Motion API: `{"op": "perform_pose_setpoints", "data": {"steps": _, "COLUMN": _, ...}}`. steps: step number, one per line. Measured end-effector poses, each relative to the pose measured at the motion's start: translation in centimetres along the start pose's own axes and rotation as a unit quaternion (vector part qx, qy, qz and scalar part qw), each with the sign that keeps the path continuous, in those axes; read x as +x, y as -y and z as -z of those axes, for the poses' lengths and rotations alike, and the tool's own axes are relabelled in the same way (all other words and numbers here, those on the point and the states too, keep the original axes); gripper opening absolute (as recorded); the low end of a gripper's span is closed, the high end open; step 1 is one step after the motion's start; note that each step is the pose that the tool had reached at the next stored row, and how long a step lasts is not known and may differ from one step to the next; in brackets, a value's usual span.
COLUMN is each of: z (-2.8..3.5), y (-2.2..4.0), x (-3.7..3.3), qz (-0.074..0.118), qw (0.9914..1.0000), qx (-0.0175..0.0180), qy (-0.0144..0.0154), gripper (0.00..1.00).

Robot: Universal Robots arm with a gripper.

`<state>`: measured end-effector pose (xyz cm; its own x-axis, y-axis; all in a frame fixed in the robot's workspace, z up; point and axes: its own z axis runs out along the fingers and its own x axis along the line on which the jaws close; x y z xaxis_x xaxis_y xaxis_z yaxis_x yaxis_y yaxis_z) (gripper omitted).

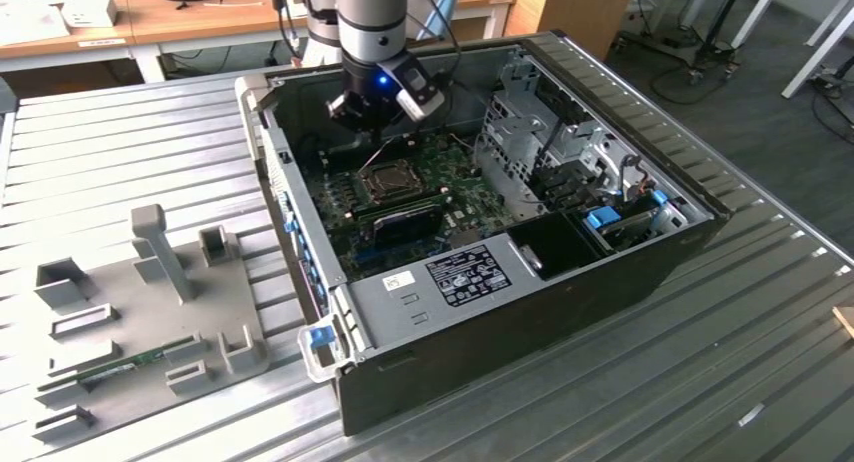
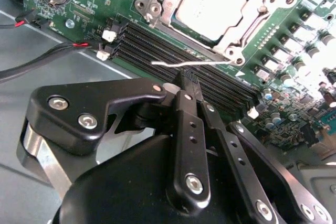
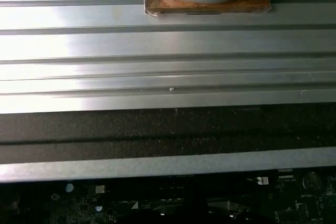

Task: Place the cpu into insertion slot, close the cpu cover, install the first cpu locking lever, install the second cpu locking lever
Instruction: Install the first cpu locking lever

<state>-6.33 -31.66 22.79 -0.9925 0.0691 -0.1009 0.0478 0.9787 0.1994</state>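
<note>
We record a ribbed metal tabletop in a workshop, with a dark floor and wooden desks behind it. On the tabletop lies 1 open computer case. At the exterior view's left is 1 grey fixture plate with upright holders. The arm reaches into the case, whose walls ring the work area. The gripper hangs over the green circuit board.

In the second wrist view the fingers are drawn together. Their tips are just beside a thin lever near the black memory slots; contact cannot be confirmed. The cpu sits in the insertion slot, and the cpu cover lies flat around it.
</note>
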Motion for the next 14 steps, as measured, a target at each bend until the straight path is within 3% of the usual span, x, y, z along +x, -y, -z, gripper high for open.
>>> {"op": "perform_pose_setpoints", "data": {"steps": 14, "z": -0.23, "y": 0.07, "x": 0.01, "qz": 0.0, "qw": 1.0, "qx": -0.0001, "qy": 0.0002, "gripper": 0.1}}
